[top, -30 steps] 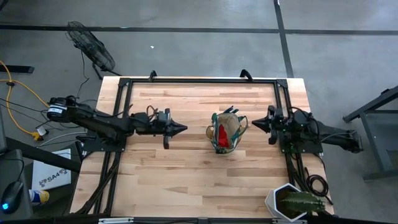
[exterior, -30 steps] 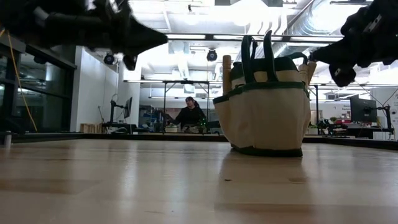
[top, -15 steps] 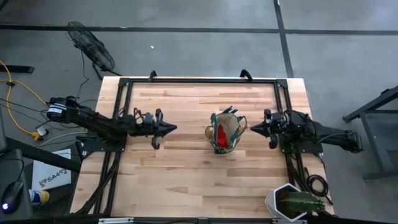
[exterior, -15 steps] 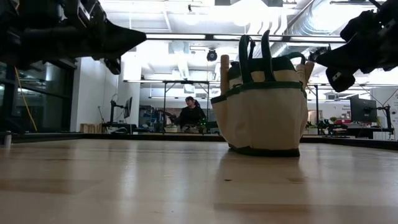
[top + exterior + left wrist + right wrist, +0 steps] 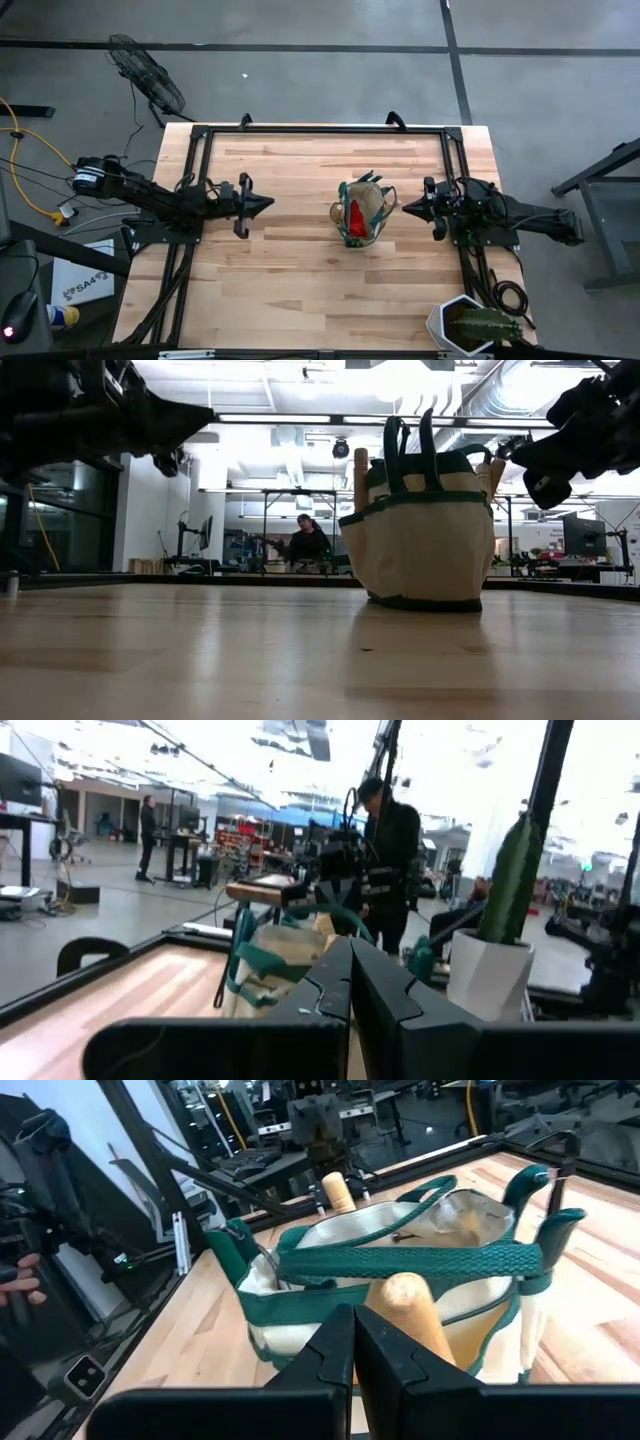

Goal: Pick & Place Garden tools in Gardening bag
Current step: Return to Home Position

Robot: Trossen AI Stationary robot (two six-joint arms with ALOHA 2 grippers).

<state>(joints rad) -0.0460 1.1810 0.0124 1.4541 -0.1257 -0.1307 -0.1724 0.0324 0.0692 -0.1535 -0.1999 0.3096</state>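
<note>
Wood table point(image 5: 300, 270), cream green-trimmed gardening bag point(image 5: 375, 206), wooden handles point(image 5: 408, 1305) protruding, left tool point(image 5: 268, 203), right tool point(image 5: 405, 207) closed.

Wooden table point(image 5: 300, 280), gardening bag point(image 5: 362, 212), potted plant point(image 5: 470, 328)

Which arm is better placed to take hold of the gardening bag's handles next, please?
Probably the right: the right hand, shut, points at the gardening bag from close beside it, while the left hand, also shut, hangs farther off.

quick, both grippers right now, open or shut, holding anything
Left gripper: shut, empty, left of the gardening bag.
Right gripper: shut, empty, right of it.
</note>
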